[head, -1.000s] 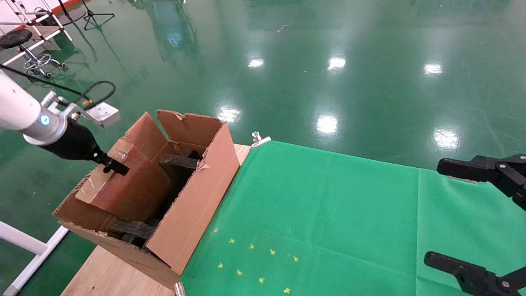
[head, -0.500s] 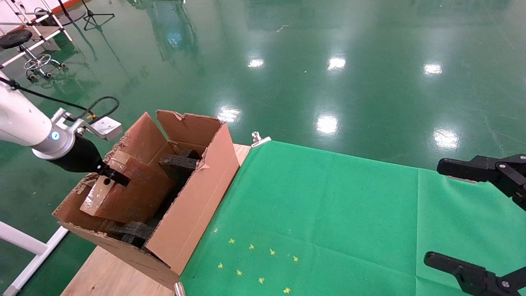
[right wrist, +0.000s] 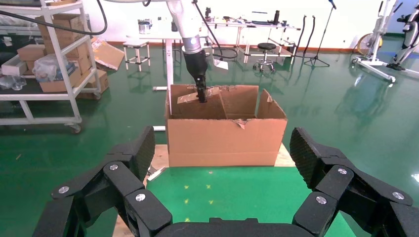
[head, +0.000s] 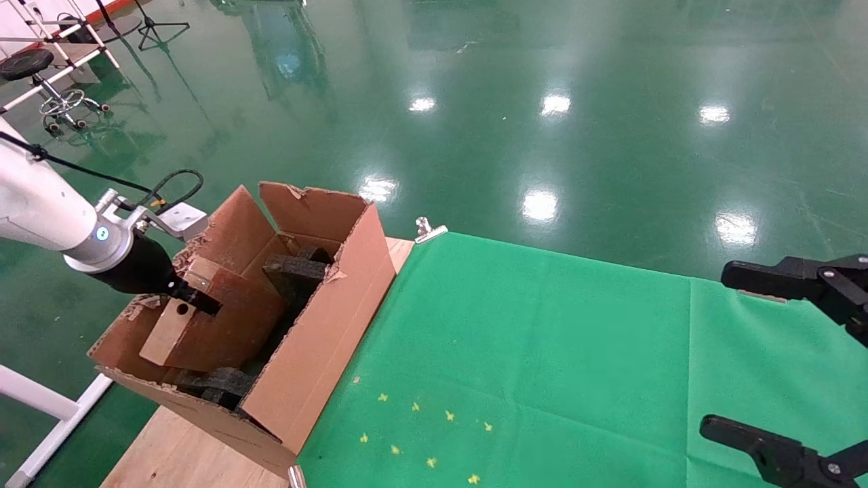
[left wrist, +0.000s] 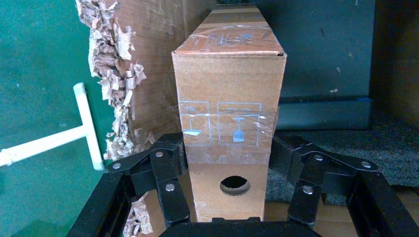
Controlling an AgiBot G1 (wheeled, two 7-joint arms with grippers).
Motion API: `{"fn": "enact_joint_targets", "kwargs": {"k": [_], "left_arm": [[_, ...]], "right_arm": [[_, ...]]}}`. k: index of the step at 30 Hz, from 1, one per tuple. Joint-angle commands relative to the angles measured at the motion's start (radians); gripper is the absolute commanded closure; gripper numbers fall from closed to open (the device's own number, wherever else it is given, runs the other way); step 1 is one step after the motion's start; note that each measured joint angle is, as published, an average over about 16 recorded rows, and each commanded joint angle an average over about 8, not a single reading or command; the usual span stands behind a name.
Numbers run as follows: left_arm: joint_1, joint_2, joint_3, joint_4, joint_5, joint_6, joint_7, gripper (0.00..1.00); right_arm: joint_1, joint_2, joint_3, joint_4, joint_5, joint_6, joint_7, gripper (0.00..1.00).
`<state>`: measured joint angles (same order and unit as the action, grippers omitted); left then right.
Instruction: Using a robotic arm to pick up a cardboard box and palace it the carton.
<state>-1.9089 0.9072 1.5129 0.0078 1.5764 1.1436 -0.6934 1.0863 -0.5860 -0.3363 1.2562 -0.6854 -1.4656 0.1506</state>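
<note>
This looks like a big robot lab or workshop. The floor (head: 542,102) is shiny green and ceiling lights shine back off it. A wooden table (head: 176,454) has a green cloth (head: 542,352) held on with metal clips (head: 428,229). Against the far wall there is a metal shelf (right wrist: 54,74) full of boxes, some white tables (right wrist: 237,27), a black stool (right wrist: 267,49) on wheels and tall stands (right wrist: 321,34) like the ones for cameras. An exercise bike (right wrist: 385,44) stands in the corner. No home stuff anywhere.
</note>
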Motion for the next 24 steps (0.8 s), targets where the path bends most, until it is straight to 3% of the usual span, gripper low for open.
{"fn": "enact_joint_targets", "kwargs": {"k": [1,24], "left_arm": [[0.002,0.0,-0.001,0.0,-0.001,-0.003,-0.001,0.0],[-0.019,-0.002,-0.003,-0.01,-0.004,0.009,0.014,0.0]], "right_arm": [[0.0,0.0,0.0,0.0,0.0,0.0,0.0,0.0],[0.0,0.0,0.0,0.0,0.0,0.0,0.0,0.0]]}}
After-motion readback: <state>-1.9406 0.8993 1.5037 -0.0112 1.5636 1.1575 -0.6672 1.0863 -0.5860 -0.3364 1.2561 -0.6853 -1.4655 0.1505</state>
